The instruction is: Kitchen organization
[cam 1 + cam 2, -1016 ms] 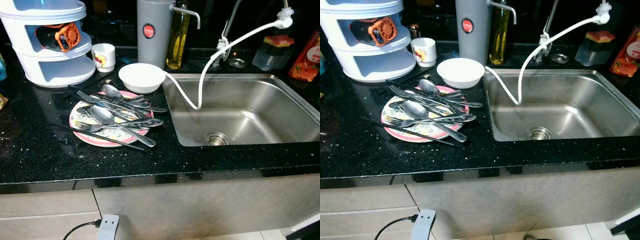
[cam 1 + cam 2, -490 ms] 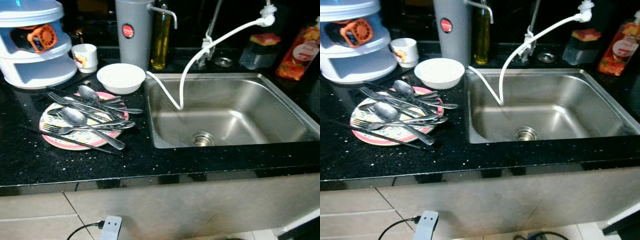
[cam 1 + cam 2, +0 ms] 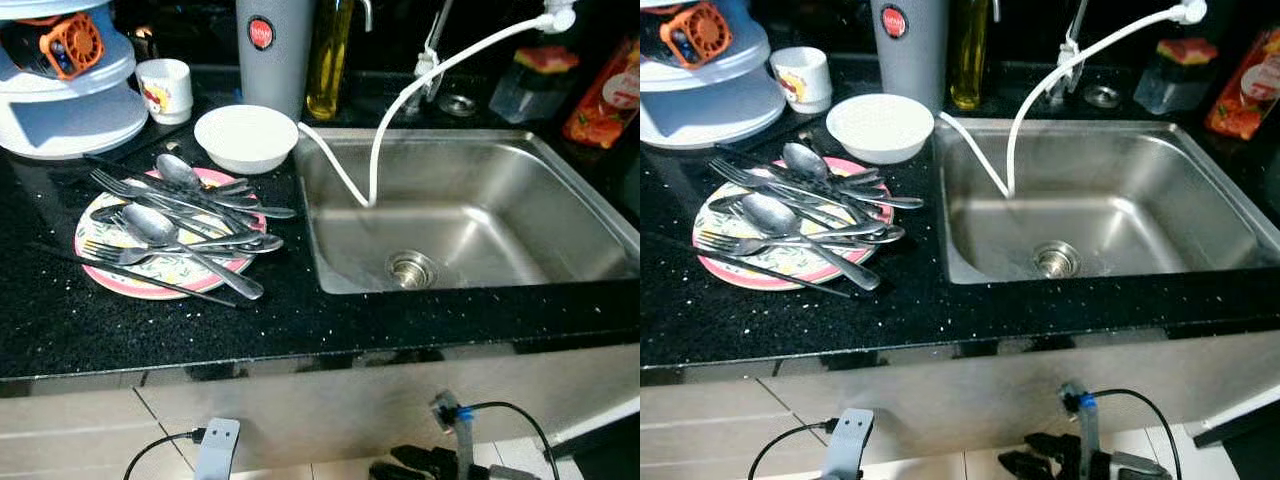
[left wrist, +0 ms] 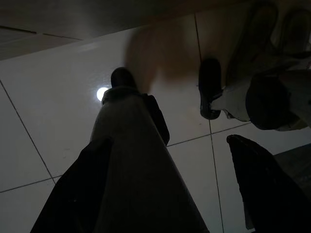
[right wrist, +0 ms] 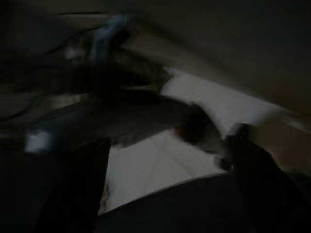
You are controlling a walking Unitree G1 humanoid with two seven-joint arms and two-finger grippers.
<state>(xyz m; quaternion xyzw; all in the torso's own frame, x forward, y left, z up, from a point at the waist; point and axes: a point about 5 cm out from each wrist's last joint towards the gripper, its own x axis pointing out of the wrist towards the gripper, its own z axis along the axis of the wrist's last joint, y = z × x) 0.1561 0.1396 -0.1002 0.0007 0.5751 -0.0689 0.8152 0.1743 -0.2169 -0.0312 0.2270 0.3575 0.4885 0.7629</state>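
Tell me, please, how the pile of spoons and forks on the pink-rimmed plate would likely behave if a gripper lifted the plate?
The cutlery lies loose and criss-crossed on the plate, so it would probably slide and clatter if tilted. Several handles overhang the rim, so some may drop onto the counter. The metal pile likely makes the plate heavy.

We make out no legible words. The grey canister (image 3: 273, 45) at twelve o'clock carries a round red badge (image 3: 261, 33), its white lettering too small to read; the red packet's (image 3: 604, 98) print is blurred.
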